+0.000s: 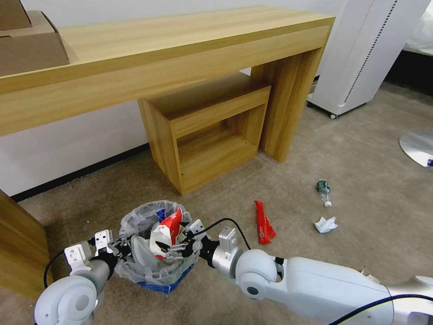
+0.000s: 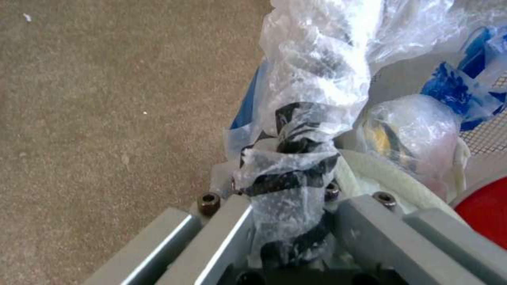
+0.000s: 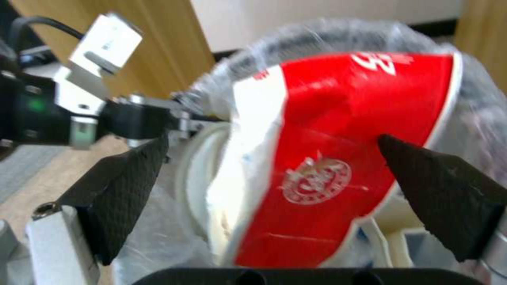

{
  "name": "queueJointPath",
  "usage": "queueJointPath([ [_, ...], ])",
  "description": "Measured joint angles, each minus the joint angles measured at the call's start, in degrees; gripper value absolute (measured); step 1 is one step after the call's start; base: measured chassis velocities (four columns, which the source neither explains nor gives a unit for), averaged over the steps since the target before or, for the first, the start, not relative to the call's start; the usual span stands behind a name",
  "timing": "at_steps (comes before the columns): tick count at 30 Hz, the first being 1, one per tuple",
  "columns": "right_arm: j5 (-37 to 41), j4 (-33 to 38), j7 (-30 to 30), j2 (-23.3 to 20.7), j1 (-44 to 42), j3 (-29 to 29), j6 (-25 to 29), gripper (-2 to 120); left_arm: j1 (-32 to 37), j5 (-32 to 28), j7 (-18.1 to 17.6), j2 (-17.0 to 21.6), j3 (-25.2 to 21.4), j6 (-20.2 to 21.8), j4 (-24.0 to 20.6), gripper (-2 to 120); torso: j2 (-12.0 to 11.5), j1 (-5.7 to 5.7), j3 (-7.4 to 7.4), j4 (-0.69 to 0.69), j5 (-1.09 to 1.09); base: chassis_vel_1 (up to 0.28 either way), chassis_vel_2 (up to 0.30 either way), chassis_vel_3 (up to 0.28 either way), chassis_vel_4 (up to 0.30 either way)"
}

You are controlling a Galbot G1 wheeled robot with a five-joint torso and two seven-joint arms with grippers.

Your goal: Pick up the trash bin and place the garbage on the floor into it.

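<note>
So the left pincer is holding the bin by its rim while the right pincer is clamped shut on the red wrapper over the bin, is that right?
Not quite: the right pincer is open, its pads either side of the red wrapper with gaps, as the right wrist view shows. The left pincer does grip the bin by its bagged rim.

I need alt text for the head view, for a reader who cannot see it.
The left gripper holds the rim of the trash bin while the open right gripper sits at a red wrapper inside. Another red wrapper, a bottle and crumpled paper lie on the carpet.
</note>
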Motion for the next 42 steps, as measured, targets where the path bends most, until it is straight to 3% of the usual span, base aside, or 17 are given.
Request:
queueJointPath([
  [15,-1.6,-1.9,-7.4,0.1,-0.5,-0.1,8.2,100,0.3,0.2,0.1,0.0,-0.5,-0.4,0.2,0,0.0,0.0,0.0,0.0,0.0,0.0,0.0,0.0,0.0],
  [27,-0.7,-0.7,-8.4,0.1,-0.5,0.9,8.9,100,0.1,0.6,0.2,-0.2,-0.4,-0.4,0.6,0,0.0,0.0,0.0,0.0,0.0,0.0,0.0,0.0,0.0],
  [42,1.1,0.8,-11.0,-0.7,-3.2,7.8,11.6,100,0.3,0.8,0.2,-0.2,-0.7,-0.4,0.7,0,0.0,0.0,0.0,0.0,0.0,0.0,0.0,0.0,0.0],
])
